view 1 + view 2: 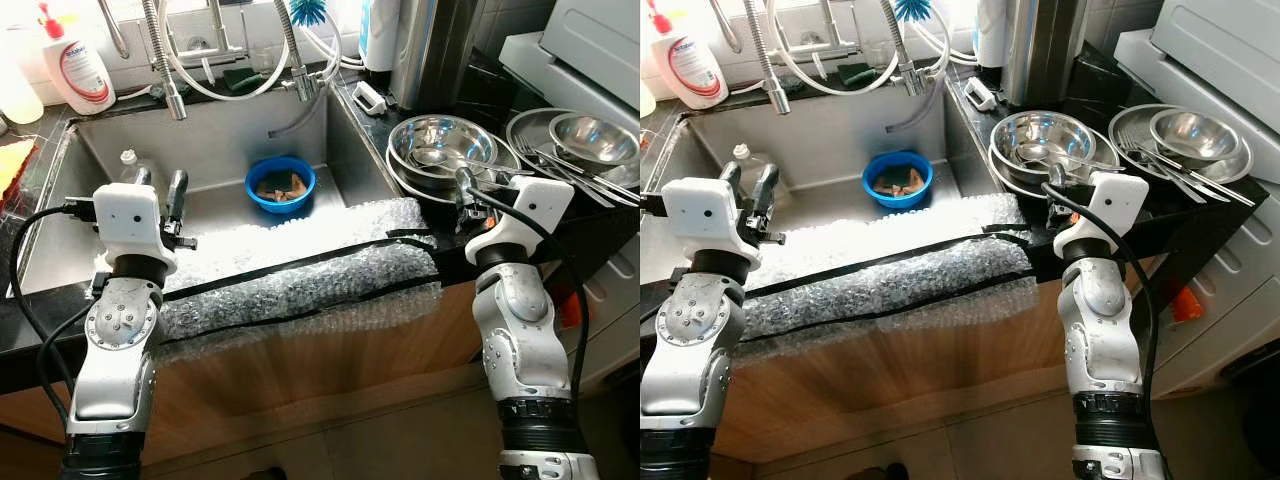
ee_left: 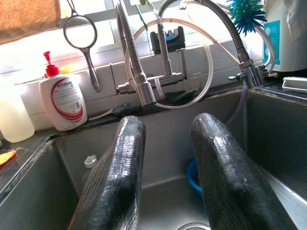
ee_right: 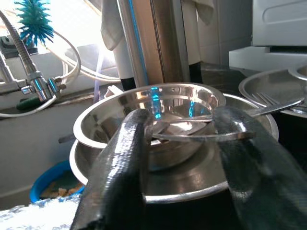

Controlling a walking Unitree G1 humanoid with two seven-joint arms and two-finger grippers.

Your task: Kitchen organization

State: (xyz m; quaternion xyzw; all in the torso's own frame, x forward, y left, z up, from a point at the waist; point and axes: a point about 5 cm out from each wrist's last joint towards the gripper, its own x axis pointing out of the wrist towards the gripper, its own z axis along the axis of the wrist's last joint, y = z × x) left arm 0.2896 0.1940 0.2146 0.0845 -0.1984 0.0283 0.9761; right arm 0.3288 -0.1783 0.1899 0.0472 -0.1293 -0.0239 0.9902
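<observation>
At the sink's right edge, the right gripper [image 3: 184, 158] hangs before the stacked steel bowls [image 1: 441, 143], fingers spread and empty.

Those bowls sit on the dark counter [image 1: 455, 85] just right of the sink [image 1: 200, 140], nested on a wide plate, with a long utensil [image 3: 201, 136] lying across the rim, its long axis running side to side between the fingertips in the right wrist view; whether it touches them I cannot tell. Head views add a second plate with a bowl and cutlery [image 1: 585, 150] farther right. Inside the basin a blue bowl [image 1: 280, 183] holds brownish scraps. The left gripper [image 2: 165, 163] hovers over the basin's left part, fingers apart, holding nothing; its wrist view shows a soap bottle [image 2: 63, 101] and hanging strainer [image 2: 80, 34] on the back ledge. Bubble wrap [image 1: 300, 275] covers the front edge.
</observation>
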